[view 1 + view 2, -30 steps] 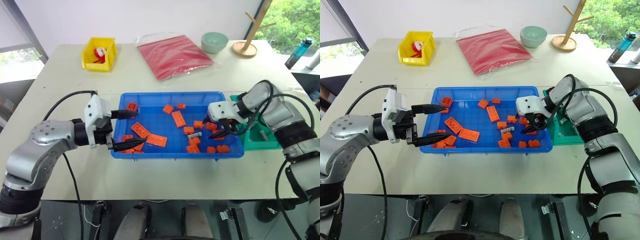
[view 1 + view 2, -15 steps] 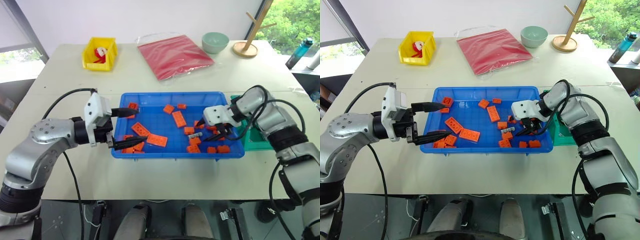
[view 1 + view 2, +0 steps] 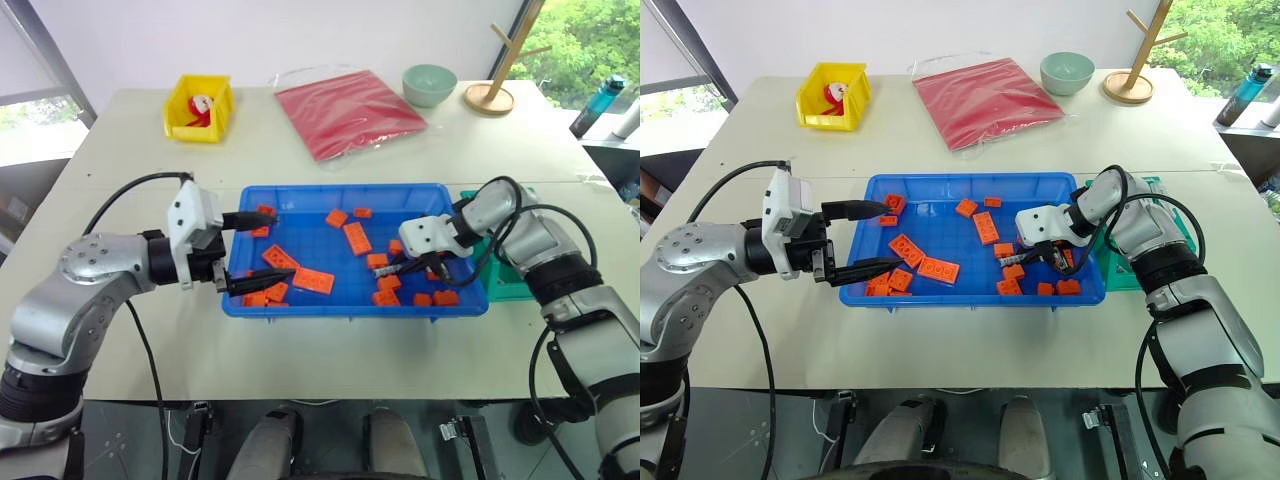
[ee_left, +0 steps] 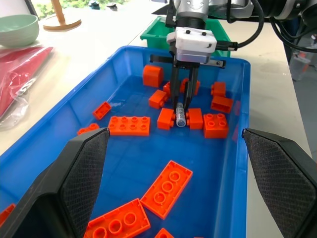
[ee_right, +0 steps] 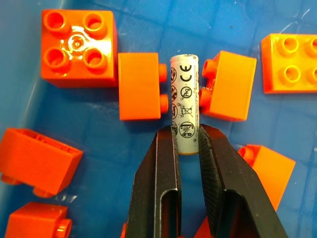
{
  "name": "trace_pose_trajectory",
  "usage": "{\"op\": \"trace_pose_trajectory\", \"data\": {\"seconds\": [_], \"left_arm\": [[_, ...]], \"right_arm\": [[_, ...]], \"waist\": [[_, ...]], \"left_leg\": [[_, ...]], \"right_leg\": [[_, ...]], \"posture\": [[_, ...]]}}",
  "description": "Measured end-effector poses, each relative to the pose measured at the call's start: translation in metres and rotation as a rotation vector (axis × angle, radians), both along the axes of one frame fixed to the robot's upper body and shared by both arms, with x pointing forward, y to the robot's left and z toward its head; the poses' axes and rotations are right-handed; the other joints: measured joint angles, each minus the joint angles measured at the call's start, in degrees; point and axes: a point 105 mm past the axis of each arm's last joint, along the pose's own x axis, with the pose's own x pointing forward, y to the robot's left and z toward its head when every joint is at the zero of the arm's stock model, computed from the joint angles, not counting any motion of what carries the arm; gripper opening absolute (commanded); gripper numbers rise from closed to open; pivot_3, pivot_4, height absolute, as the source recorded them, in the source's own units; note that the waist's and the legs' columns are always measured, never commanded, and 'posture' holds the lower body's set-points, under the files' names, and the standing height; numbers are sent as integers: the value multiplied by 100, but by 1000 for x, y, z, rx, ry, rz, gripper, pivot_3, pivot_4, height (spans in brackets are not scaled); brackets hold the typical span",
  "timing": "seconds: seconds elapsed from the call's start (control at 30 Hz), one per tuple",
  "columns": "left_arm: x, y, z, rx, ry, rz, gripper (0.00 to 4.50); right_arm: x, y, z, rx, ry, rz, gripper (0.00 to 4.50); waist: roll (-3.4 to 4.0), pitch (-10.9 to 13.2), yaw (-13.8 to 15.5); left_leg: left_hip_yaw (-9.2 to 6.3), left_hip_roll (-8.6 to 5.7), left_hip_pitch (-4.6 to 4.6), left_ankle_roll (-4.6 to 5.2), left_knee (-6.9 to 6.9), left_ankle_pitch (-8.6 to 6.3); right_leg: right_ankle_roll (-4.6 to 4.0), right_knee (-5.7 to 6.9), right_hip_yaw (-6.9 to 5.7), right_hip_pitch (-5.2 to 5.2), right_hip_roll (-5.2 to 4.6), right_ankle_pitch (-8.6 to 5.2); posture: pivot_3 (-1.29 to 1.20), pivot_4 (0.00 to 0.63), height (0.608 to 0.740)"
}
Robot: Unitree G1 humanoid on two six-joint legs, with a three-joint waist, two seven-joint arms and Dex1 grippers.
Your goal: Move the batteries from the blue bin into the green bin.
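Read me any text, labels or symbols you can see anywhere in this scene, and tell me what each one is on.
"CE": on the battery held in the right gripper.
Round warning pictograms below it on the battery: signs, no words.
Yellow bin, its red-and-white contents: too small to read.

My arms are showing silver-grey shells with black joints. Black cables are looping along them. My right gripper [image 5: 188, 144] and left gripper [image 3: 262, 252] are wearing white housings and black textured fingers.
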Motion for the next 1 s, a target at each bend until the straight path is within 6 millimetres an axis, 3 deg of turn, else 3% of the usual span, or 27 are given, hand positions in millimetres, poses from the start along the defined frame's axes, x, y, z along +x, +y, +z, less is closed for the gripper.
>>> {"op": "trace_pose_trajectory", "data": {"seconds": [0.17, 0.23, 0.27, 0.4, 0.47, 0.5, 0.57, 0.67, 0.77, 0.83, 0.87, 1.0], "left_arm": [[1, 0, 0, -1, -3, 7, 4500], [1, 0, 0, -1, -2, 7, 4500], [1, 1, 0, -1, 0, 8, 4500], [-1, 3, -7, -1, 24, 12, 4500], [-2, 2, -7, -1, 28, 7, 4500], [-2, 3, -8, -1, 32, 5, 4500], [-2, 4, -10, -1, 42, 1, 4500], [0, 2, -11, -6, 54, -11, 4500], [3, -1, -9, -12, 52, -29, 4500], [5, -1, -8, -11, 54, -38, 4500], [6, -2, -8, -10, 59, -45, 4500], [11, 0, -4, -10, 49, -56, 4500]], "right_arm": [[0, 0, 3, 12, 3, -23, 25], [-1, -1, 13, 50, -27, -56, 25], [-1, -2, 22, 90, -42, -90, 25], [-4, -13, 91, 326, -139, -268, 25], [-12, -41, 124, 412, -208, -409, 25], [-16, -57, 132, 422, -234, -477, 25], [-25, -88, 131, 418, -255, -613, 25], [-37, -122, 99, 402, -200, -792, 25], [-46, -138, 76, 381, -165, -889, 25], [-51, -146, 66, 374, -158, -937, 1041], [-51, -148, 64, 384, -162, -964, 1338], [-45, -157, 70, 389, -262, -1032, 3181]], "waist": [[0, 0, 5], [1, 1, 16], [3, 2, 17], [4, 2, 29], [2, 1, 93], [-1, 0, 139], [-3, -2, 192], [-3, -2, 197], [6, 0, 167], [8, 0, 143], [8, 0, 131], [8, 0, 150]], "left_leg": [[0, 0, 0, 0, 0, 0], [0, -2, -1, 0, 0, 0], [0, -3, -3, 0, 0, 0], [-2, -2, -3, 0, -1, 0], [-5, -6, -3, 1, 1, 0], [-5, -8, -3, 2, 3, -1], [-4, -10, -2, 2, 6, -1], [7, -7, -1, 2, 7, -1], [32, 4, -1, 2, 4, -1], [41, 8, 1, 2, 2, -1], [50, 12, 4, 2, 2, -1], [51, 14, 5, 2, 3, -1]], "right_leg": [[0, 0, 0, -1, 0, 0], [0, 1, 0, -2, -2, 0], [0, 1, 0, -3, -3, 0], [0, 1, 0, -2, -3, 0], [0, 0, 0, 3, -5, 0], [0, -1, 1, 5, -6, 0], [0, -3, 1, 9, -8, 0], [0, -3, 2, 8, -11, 0], [0, 2, 3, -3, -12, 0], [0, 0, 3, -4, -10, 0], [0, 0, 3, -4, -10, 0], [0, 1, 3, -5, -9, 0]], "posture": [[0, 150, 717], [0, 150, 717], [0, 150, 717], [0, 150, 717], [0, 150, 717], [0, 150, 717], [0, 150, 717], [0, 150, 717], [0, 150, 717], [0, 150, 717], [0, 150, 717], [0, 150, 717]]}}
